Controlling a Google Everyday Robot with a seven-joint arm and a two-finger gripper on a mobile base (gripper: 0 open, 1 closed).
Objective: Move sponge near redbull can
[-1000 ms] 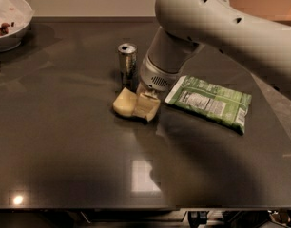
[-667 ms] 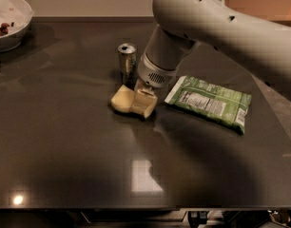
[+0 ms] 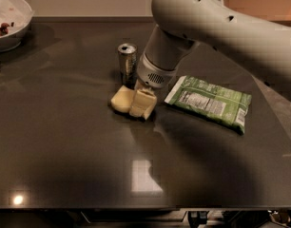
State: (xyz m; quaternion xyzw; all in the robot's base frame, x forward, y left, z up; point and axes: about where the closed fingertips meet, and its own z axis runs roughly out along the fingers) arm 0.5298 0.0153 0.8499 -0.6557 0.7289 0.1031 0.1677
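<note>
The pale yellow sponge [image 3: 121,100] lies on the dark table, just in front of the redbull can [image 3: 127,60], which stands upright a short gap behind it. My gripper [image 3: 142,102] comes down from the big white arm at the upper right and is open at the sponge's right end. The pale fingers [image 3: 144,104] cover that end. The sponge's left part shows and looks to be resting on or just above the tabletop.
A green snack bag [image 3: 209,102] lies flat to the right of the gripper. A white bowl [image 3: 12,32] with some dark bits in it stands at the far left back corner. The table's front edge [image 3: 136,207] runs along the bottom.
My gripper and the sponge have shifted slightly back and left, closer to the can. The can, bag and bowl have not moved.
</note>
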